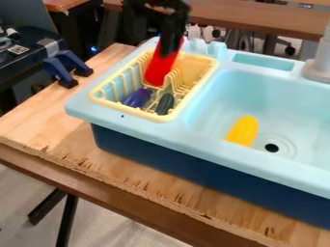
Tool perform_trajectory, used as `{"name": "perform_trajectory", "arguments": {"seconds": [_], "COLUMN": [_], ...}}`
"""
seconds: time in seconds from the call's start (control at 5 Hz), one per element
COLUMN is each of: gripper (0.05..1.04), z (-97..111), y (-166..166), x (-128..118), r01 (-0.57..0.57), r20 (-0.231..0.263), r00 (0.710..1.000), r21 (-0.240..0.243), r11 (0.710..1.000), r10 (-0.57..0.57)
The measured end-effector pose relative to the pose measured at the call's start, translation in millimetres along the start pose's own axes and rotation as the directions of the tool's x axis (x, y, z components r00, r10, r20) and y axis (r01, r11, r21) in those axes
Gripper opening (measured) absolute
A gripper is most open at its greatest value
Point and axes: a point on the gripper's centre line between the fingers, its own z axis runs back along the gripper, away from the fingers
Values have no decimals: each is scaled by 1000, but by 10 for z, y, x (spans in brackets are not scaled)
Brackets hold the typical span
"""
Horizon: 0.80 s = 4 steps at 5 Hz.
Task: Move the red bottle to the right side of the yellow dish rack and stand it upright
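Observation:
My black gripper [171, 46] hangs down at the top, over the back part of the yellow dish rack [109, 100]. It overlaps the upper part of a red object [158, 69], which tilts steeply with its lower end inside the rack. Whether the gripper holds it cannot be made out. In the front of the rack lie a purple toy eggplant [136, 98] and a dark green object [165, 103], side by side. A yellow object [243, 130] rests in the light blue sink basin [209, 103], left of the drain.
The sink unit [213, 145] stands on a wooden board [129, 173] with a rough front edge. A grey faucet [319, 65] rises at the right. Blue and black clamps [61, 72] sit at the board's left edge. A brown bench [258, 19] runs behind.

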Motion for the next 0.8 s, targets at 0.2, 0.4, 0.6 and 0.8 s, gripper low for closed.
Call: {"name": "perform_trajectory", "arguments": {"seconds": [0.2, 0.4, 0.6, 0.8], "gripper": [1002, 1002, 1002, 1002], "z": [128, 220, 268, 243], "y": [-18, 1, -3, 26], "x": [32, 176, 307, 313], "r01": [9, 12, -19, -25], "r20": [15, 27, -6, -50], "r00": [1000, 1000, 1000, 998], "r21": [19, 20, 38, 42], "r11": [1000, 1000, 999, 999], "r10": [-10, -13, 20, 28]}}
